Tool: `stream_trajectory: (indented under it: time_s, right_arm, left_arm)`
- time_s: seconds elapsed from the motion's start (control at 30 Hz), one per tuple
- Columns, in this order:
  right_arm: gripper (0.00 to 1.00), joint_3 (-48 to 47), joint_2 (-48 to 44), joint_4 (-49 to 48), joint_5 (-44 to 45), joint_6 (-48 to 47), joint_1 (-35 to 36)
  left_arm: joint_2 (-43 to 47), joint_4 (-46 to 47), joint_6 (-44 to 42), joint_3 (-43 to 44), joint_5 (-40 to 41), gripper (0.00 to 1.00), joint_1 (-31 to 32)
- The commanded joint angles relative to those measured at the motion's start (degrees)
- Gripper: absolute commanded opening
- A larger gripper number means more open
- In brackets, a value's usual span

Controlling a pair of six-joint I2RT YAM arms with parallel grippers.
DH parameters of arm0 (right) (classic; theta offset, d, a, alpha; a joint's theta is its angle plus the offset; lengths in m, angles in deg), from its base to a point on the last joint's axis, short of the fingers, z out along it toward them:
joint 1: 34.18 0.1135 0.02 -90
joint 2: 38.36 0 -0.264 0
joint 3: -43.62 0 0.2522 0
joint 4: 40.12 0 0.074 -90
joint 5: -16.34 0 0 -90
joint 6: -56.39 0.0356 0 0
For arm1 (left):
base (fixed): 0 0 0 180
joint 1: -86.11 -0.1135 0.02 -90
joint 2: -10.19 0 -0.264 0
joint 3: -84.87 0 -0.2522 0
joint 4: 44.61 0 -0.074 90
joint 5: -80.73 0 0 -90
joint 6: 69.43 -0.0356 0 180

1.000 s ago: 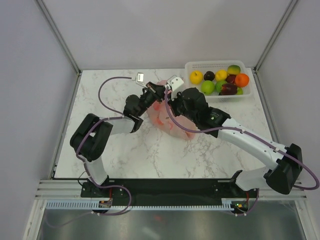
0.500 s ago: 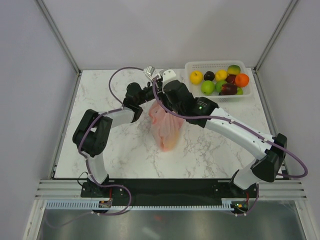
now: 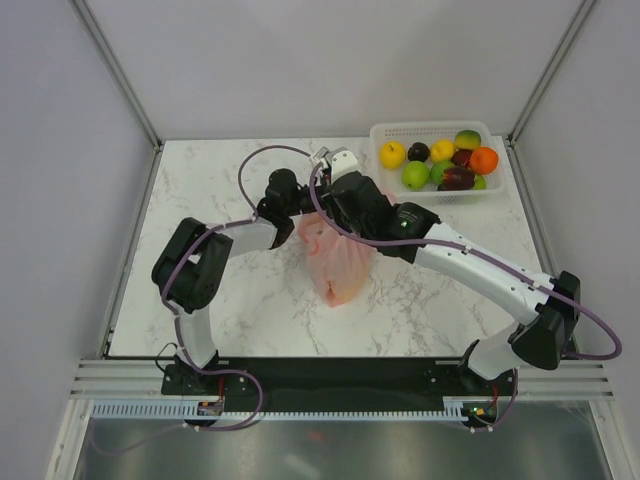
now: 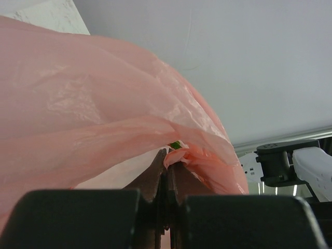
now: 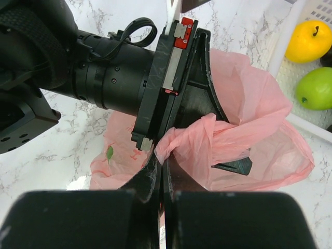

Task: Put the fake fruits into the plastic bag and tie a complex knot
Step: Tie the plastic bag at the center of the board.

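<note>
The left fingers are pressed together with a fold of the plastic bag pinched between their tips. The thin pink film billows up and over them, filling most of the left wrist view, and a speck of green shows just above the pinch. The right fingers are likewise closed tight on a gathered bunch of the same pink film. They sit just beside the black end of the left arm, which crosses the right wrist view from the upper left. Through the film in that view a small green leaf shape shows low on the left side. From above, both arms meet at the top of the bag and overlap there. The bag lies near the middle of the marbled desk, its upper part drawn up to the fingers and its fuller lower end toward the near edge, with a yellowish-orange tint showing through. I cannot tell whether it rests on the desk or hangs just off it. A white lattice basket stands at the far right corner of the desk, beyond and to the right of the bag. It holds fake fruits in yellow, green, orange, dark purple and dark red.
</note>
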Motion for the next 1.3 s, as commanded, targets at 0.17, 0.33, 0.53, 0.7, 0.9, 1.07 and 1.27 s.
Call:
stream_trajectory:
  time_s: [0.17, 0.33, 0.53, 0.7, 0.9, 1.07, 1.27]
  right_arm:
    - [0.0, 0.75, -4.28, 2.55, 1.84, 3.87, 0.2]
    - [0.0, 5.4, -7.78, -0.25, -2.1, 4.66, -1.02]
    - [0.0, 13.48, -12.62, -8.42, -16.25, 5.54, -8.75]
    - [0.0, 13.15, -11.49, -9.05, -23.29, 5.9, -11.4]
    - [0.0, 10.87, -9.82, -7.47, -23.49, 6.33, -11.4]
    - [0.0, 8.05, -6.92, -2.72, -18.12, 7.21, -11.4]
    - [0.0, 7.87, -5.42, -2.1, -16.18, 7.04, -11.4]
  left_arm:
    - [-0.06, 3.88, 2.44, 2.41, -2.65, 0.04, 1.98]
    - [-0.06, 10.12, 4.81, 1.0, -1.5, 0.04, 2.68]
    - [0.03, 10.22, 6.49, 1.0, -3.08, 0.04, 3.29]
    - [-0.32, 9.51, 6.84, 1.88, -4.31, 0.05, 4.17]
    - [-4.36, 10.82, 7.46, 3.64, -2.73, 0.05, 4.7]
    - [-8.48, 11.7, 7.72, 6.53, -1.41, 0.05, 4.61]
    - [-12.98, 19.87, 14.48, 9.35, -2.29, 0.04, 4.53]
